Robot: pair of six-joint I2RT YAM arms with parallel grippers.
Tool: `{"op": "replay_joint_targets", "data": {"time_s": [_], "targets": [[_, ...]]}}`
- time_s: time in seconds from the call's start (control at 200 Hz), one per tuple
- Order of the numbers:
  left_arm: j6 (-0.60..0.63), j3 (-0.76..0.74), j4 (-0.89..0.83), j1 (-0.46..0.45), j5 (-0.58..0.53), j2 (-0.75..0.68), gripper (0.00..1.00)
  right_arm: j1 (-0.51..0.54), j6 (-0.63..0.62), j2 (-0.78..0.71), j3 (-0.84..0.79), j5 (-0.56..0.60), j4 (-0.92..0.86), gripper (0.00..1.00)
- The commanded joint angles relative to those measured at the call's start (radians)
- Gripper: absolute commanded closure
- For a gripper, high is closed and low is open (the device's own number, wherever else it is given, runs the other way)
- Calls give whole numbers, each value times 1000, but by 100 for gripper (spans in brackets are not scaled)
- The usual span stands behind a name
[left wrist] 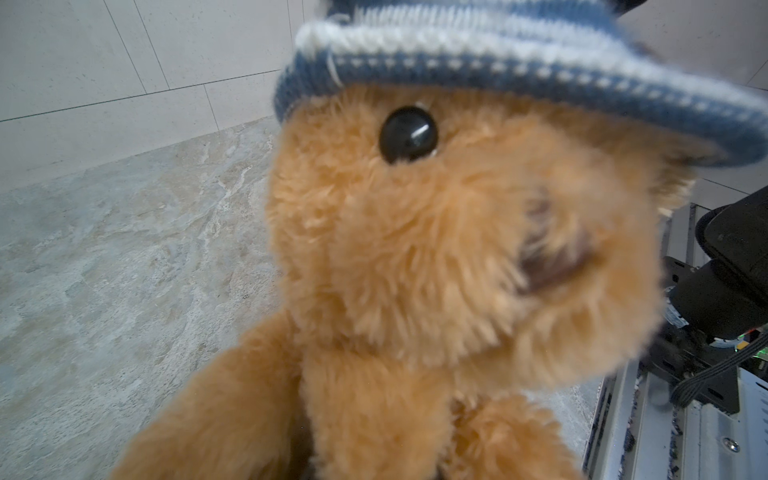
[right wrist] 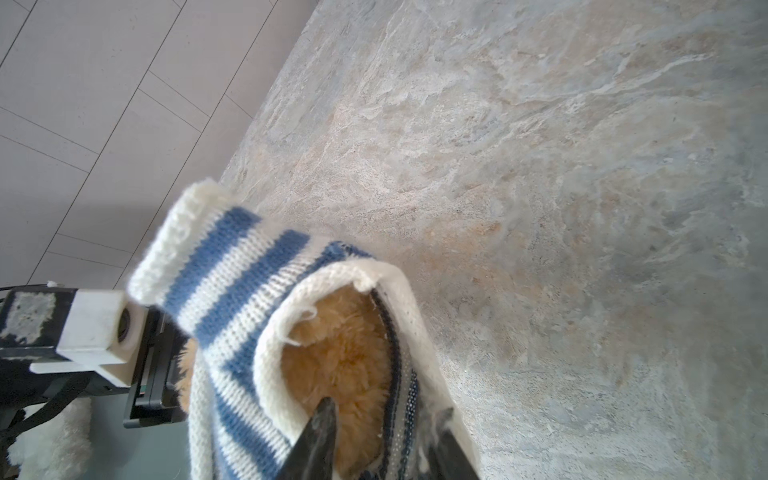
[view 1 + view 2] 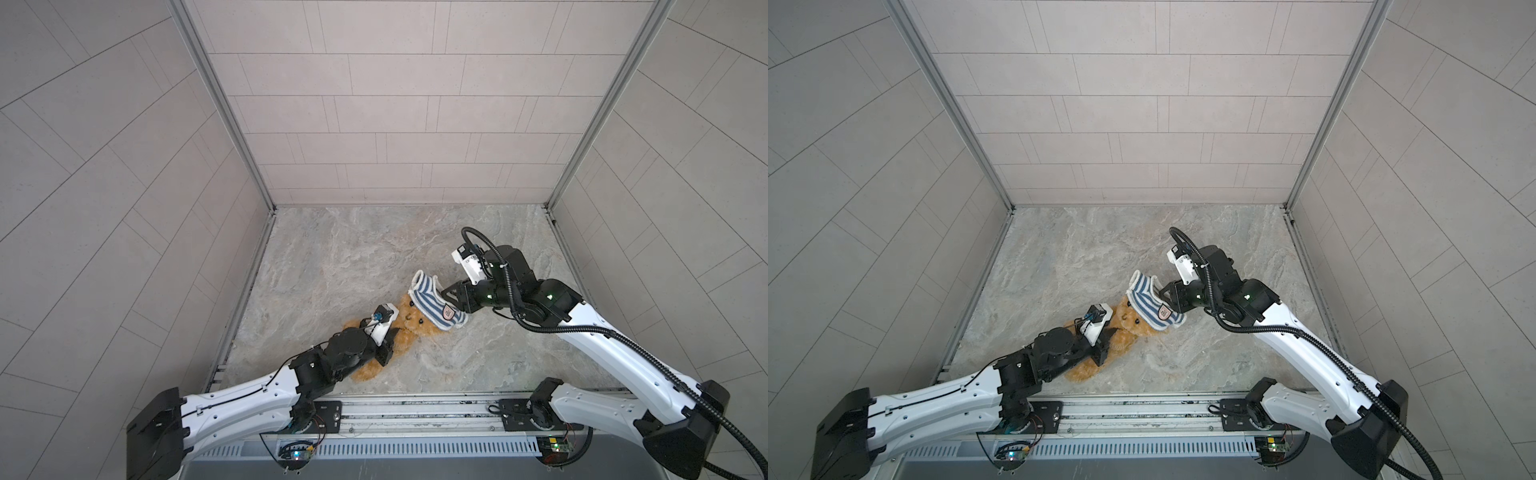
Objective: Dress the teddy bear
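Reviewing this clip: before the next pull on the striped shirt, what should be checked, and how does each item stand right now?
1. Bear secured: ok; the left gripper is shut on the teddy bear at its body.
2. Shirt gripped: ok; the right gripper pinches the striped shirt at its collar, one jaw inside, one outside.
3. Opening over the head: ok; hem sits just above the eyes.
4. Arms in sleeves: not ok; arms are bare, and one sleeve sticks out empty.
5. Ears free of the hem: cannot tell; they are covered.

Grey-beige marbled tabletop (image 3: 374, 249); teddy bear (image 3: 417, 332) resting on it, front-left of centre
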Motion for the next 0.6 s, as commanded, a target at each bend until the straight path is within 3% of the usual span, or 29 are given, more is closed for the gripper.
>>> {"op": "replay_joint_targets", "data": {"time_s": [0.0, 0.27, 0.591], "targets": [[14, 16, 21, -4, 8, -14, 100, -2, -33, 19, 45, 1, -27, 65], [13, 19, 22, -4, 11, -11, 100, 7, -76, 65, 64, -96, -71, 66], [18, 22, 25, -4, 19, 0, 100, 57, -91, 68, 35, -196, -92, 57]]}}
